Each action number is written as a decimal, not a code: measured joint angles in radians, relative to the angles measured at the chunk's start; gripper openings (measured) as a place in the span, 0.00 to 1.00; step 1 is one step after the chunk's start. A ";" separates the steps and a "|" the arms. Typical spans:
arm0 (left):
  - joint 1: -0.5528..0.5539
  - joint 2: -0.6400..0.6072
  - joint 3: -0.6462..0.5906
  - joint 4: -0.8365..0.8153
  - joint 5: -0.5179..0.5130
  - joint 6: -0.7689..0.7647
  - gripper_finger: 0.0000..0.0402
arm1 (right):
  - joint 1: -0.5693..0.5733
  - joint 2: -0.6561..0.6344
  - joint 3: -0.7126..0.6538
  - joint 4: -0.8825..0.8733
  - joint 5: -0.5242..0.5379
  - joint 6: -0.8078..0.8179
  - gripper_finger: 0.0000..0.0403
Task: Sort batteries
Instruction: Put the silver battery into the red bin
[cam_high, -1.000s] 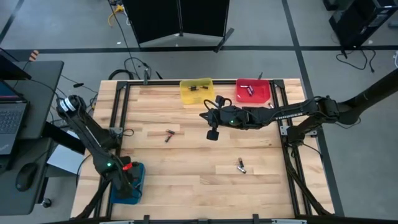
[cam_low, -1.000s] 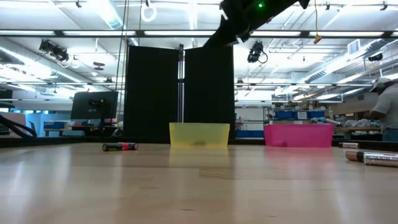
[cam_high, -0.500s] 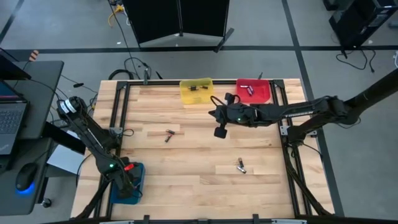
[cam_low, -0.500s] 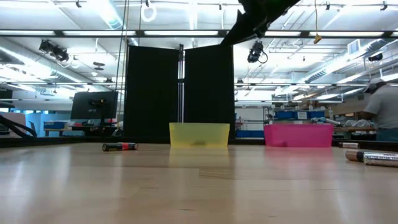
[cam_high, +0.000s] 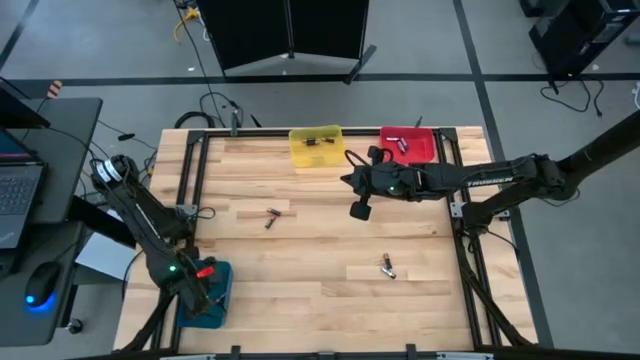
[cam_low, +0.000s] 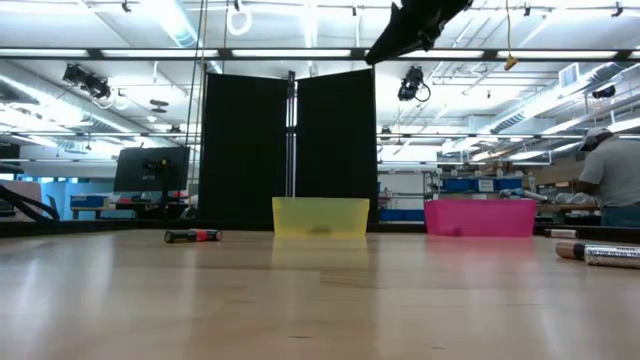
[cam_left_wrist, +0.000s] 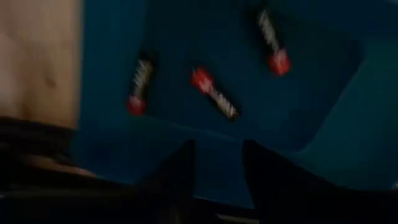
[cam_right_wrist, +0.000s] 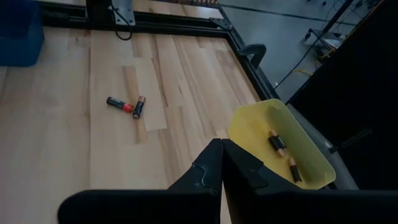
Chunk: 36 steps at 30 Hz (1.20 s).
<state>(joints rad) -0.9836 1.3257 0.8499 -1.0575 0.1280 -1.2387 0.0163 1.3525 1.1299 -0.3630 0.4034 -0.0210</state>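
Note:
My left gripper (cam_left_wrist: 217, 177) hangs open over the blue bin (cam_high: 221, 283) at the table's near left corner. Three red-tipped batteries (cam_left_wrist: 214, 94) lie on the bin's floor, and nothing is between the fingers. My right gripper (cam_right_wrist: 221, 157) is shut and empty, raised above the table's middle (cam_high: 359, 209) near the yellow bin (cam_high: 316, 146). Three batteries (cam_right_wrist: 281, 154) lie in that yellow bin. A pair of batteries (cam_high: 272, 216) lies on the table left of centre, and another pair (cam_high: 386, 266) lies nearer the front edge.
The red bin (cam_high: 408, 145) with batteries in it stands at the far edge, right of the yellow one. A black frame rail (cam_high: 452, 190) runs along the table's sides. A person (cam_low: 612, 175) stands in the room beyond the table's right side.
My right gripper has moved toward the table's right edge, staying high above the table and shut.

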 joint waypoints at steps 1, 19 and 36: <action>0.000 -0.004 0.021 -0.025 -0.038 0.013 0.33 | 0.006 0.000 0.014 -0.030 0.000 0.012 0.04; 0.405 -0.230 -0.095 0.488 -0.280 0.866 0.01 | 0.217 0.021 0.011 -0.251 -0.021 0.434 0.04; 0.689 -0.225 -0.346 1.112 -0.041 1.287 0.01 | 0.540 0.108 -0.091 -0.391 -0.151 1.151 0.16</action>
<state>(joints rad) -0.2946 1.1004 0.5038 0.0540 0.0874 0.0486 0.5565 1.4602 1.0386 -0.7545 0.2527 1.1297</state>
